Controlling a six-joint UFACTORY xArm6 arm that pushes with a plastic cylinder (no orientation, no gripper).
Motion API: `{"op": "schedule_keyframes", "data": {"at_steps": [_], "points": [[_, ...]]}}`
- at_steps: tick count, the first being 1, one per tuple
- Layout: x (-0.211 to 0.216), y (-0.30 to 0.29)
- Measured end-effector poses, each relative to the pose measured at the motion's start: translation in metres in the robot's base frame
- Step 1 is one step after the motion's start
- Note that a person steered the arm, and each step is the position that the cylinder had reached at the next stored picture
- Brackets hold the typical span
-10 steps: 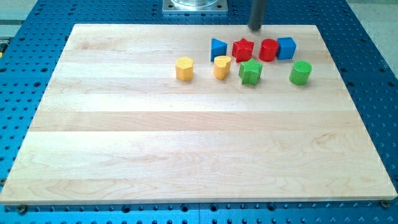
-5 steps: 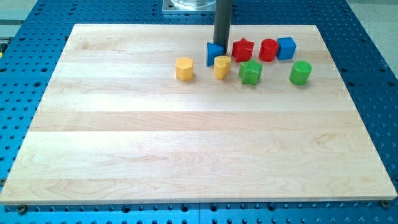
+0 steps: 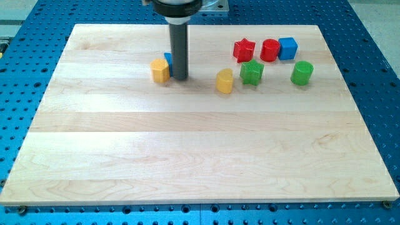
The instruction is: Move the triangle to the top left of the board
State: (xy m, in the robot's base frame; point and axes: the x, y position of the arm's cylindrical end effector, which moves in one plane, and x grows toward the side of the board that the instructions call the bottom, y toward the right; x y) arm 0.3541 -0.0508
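Upper left-centre of the board: blue triangle [image 3: 167, 58], only a sliver showing, mostly hidden behind the rod, well short of the top left corner.
Tip: my tip [image 3: 179, 77] rests on the board just right of the triangle, seemingly against it; contact is hidden.
Pincer: none on this arm, so no open or closed state to tell; it ends in a plain dark rod [image 3: 179, 47].
Nearest neighbour: yellow hexagon [image 3: 160, 71] just left of the tip and below-left of the triangle, apparently touching it.
Second yellow: yellow block [image 3: 224, 81] stands alone to the right of the tip, apart from it, slightly lower in the view.
Green pair: green star [image 3: 251, 72] just right of that yellow block; green cylinder [image 3: 302, 72] farther right.
Top-right row: red star [image 3: 244, 50], red cylinder [image 3: 270, 50] and blue cube [image 3: 287, 48], side by side, the cylinder and cube touching.
Board: wooden board [image 3: 187, 150] on a blue perforated table [image 3: 37, 37].
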Motion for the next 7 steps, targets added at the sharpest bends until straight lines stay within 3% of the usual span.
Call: {"op": "schedule_keyframes", "data": {"at_steps": [2, 4, 5, 6, 7], "points": [[-0.084, -0.027], [-0.118, -0.072], [-0.118, -0.137], [-0.104, -0.153], [-0.063, -0.166]]}}
